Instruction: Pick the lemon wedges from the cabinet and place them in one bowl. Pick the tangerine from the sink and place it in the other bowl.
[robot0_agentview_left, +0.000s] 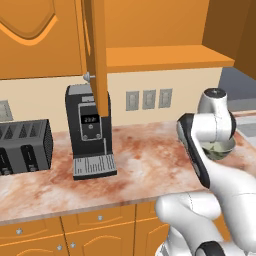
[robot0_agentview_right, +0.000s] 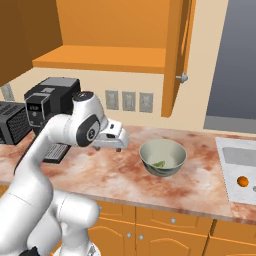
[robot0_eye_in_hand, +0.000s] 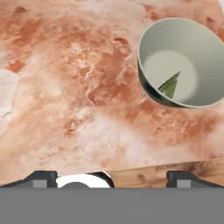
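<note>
Lemon wedge (robot0_eye_in_hand: 170, 85) lies inside the bowl (robot0_agentview_right: 162, 157), which stands on the counter (robot0_agentview_right: 115, 175) ahead of the jaws and off to one side. A second wedge cannot be made out. Tangerine (robot0_agentview_right: 242, 181) rests in the sink (robot0_agentview_right: 240, 150), well beyond the bowl from the jaws.

Risk, as judged: a swing toward the sink could clip the bowl's rim, and the open cabinet (robot0_agentview_left: 97, 55) door hangs over the route.

Gripper (robot0_agentview_right: 114, 137) stands fully spread, holding nothing, touching nothing.
</note>
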